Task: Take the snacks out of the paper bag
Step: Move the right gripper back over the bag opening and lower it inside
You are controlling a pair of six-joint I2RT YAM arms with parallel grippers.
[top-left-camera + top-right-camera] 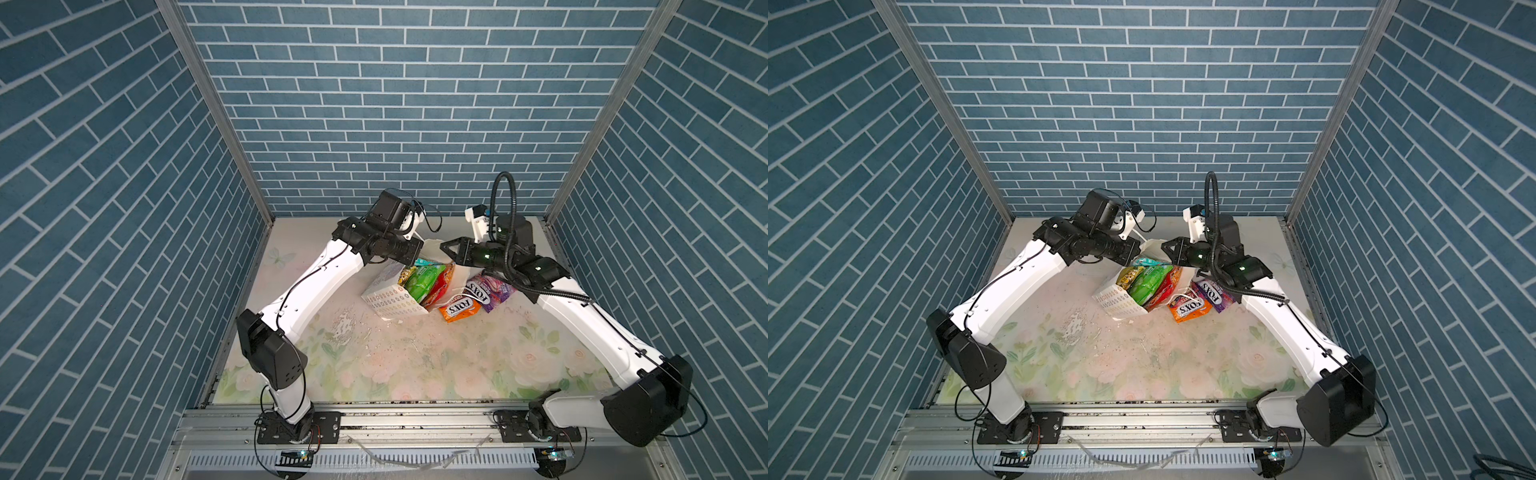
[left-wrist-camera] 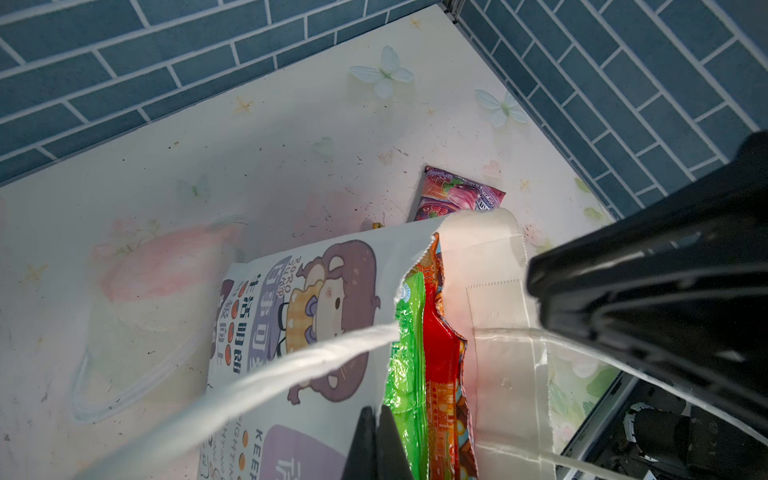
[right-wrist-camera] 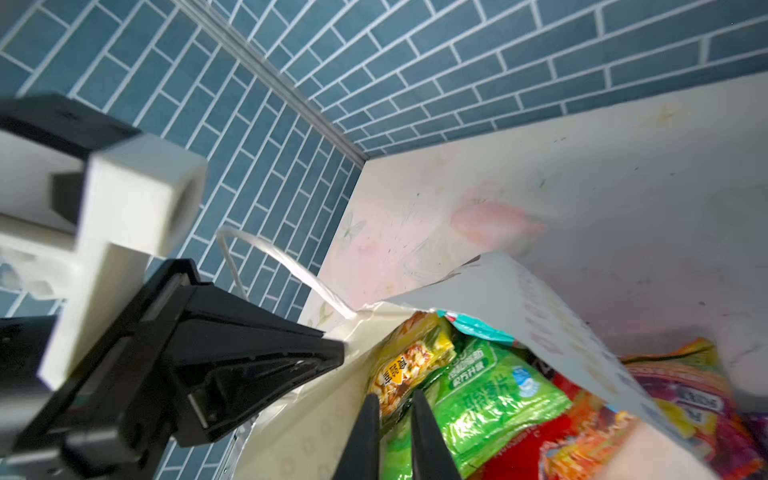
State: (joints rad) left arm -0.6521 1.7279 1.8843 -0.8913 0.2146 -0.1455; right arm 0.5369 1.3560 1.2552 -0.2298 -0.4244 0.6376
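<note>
The white paper bag (image 1: 388,297) (image 1: 1115,301) leans over at mid-table with its mouth open; its cartoon face (image 2: 320,291) shows in the left wrist view. Inside sit green (image 1: 424,278) (image 3: 494,386), red (image 2: 440,345), yellow (image 3: 411,357) and teal (image 3: 473,328) snacks. An orange FOX'S packet (image 1: 461,308) and a purple one (image 1: 488,291) (image 2: 457,195) lie on the table beside the mouth. My left gripper (image 1: 417,259) (image 2: 376,415) is shut on the bag's rim. Over the mouth my right gripper (image 1: 443,245) (image 3: 395,399) has its jaws a narrow gap apart, in line with the yellow packet.
A floral cover (image 1: 415,365) spreads over the table, with a scuffed patch (image 1: 345,324) in front of the bag. Blue brick walls (image 1: 395,124) close three sides. A metal rail (image 1: 395,415) with both arm bases runs along the front edge. The bag's cord handle (image 2: 291,365) hangs loose.
</note>
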